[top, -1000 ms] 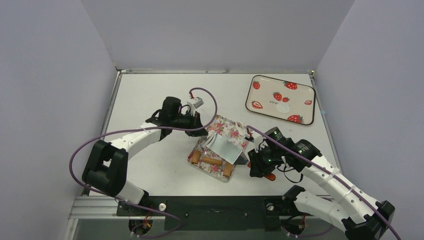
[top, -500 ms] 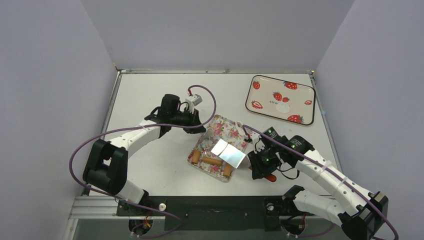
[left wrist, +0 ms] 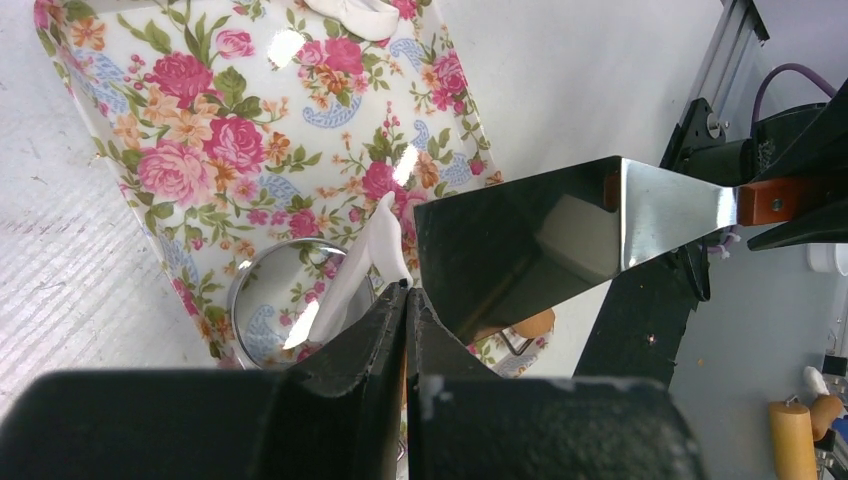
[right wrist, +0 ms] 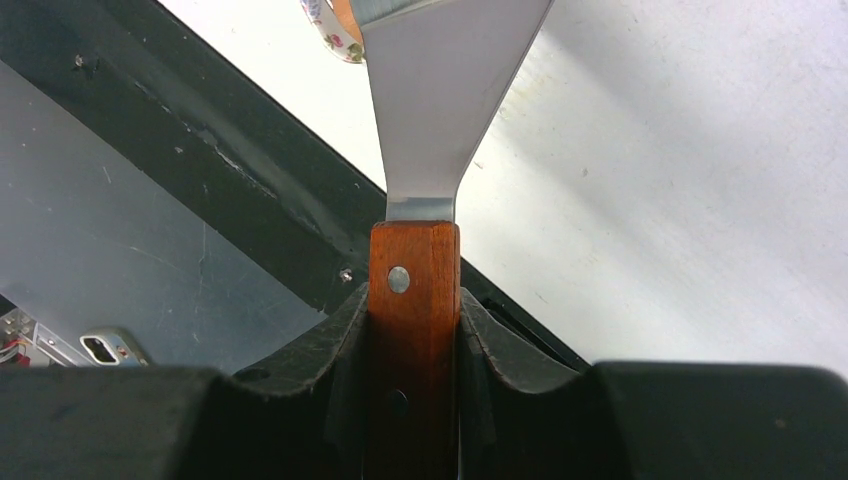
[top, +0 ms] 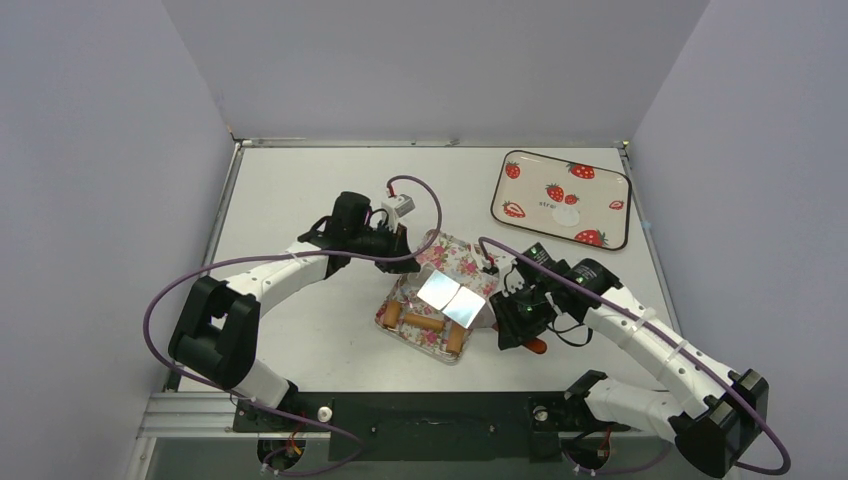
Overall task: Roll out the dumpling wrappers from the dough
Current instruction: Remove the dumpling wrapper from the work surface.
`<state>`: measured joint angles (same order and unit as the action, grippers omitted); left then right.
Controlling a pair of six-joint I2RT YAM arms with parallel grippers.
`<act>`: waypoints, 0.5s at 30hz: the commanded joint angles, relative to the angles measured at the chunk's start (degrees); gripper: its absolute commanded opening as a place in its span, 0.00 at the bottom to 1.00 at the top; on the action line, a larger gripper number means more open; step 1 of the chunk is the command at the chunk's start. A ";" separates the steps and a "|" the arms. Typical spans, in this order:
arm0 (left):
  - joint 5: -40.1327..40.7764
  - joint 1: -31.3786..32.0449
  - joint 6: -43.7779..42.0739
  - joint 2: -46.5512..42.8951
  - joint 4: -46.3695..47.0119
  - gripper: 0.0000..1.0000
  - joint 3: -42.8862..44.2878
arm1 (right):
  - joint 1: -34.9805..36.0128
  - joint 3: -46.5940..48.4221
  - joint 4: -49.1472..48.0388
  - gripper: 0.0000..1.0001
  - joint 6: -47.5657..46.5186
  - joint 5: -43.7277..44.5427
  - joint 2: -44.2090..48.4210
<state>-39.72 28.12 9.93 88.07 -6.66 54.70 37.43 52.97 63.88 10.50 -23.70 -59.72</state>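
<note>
A thin white dumpling wrapper (left wrist: 365,265) hangs edge-on from the tips of my left gripper (left wrist: 408,290), which is shut on its edge above the silver ring (left wrist: 238,290) on the floral tray (left wrist: 200,150). A scrap of dough (left wrist: 352,14) lies at the tray's far end. My right gripper (right wrist: 413,300) is shut on the red handle of the spatula, and its shiny blade (left wrist: 520,240) hovers right beside the left fingertips. From above, the blade (top: 448,297) sits over the tray (top: 462,256), between the left gripper (top: 411,264) and the right gripper (top: 520,318). Another wrapper (top: 566,215) lies on the strawberry plate (top: 610,185).
The wooden roller (top: 425,325) lies across the near end of the floral tray. The strawberry plate stands at the back right of the table. The black base rail (top: 430,412) runs along the near edge, close behind the right gripper.
The right arm has swung the spatula blade flatter and further in over the tray. The left gripper has shifted slightly right, still shut.
</note>
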 commanded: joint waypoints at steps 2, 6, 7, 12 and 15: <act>-1.24 0.09 2.41 -0.68 2.68 0.00 2.96 | -0.22 2.35 -3.46 0.00 -1.62 -2.39 -0.50; -2.06 -0.07 3.54 -0.56 2.91 0.00 3.69 | 0.17 2.26 -4.27 0.00 -1.68 -2.29 -0.85; -2.23 -0.08 3.61 -0.55 2.73 0.00 3.56 | 0.38 2.50 -5.27 0.00 -1.61 -2.17 -1.06; -2.31 -0.25 4.24 -0.83 2.33 0.00 3.10 | 1.74 3.17 -7.51 0.00 -1.21 -1.68 -3.01; -2.22 -0.26 4.12 -0.89 1.83 0.00 2.88 | 1.79 3.69 -8.55 0.00 -1.55 -1.82 -4.17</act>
<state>-40.71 28.08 13.41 88.07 -6.24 55.66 38.70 53.39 60.14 9.67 -24.86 -63.07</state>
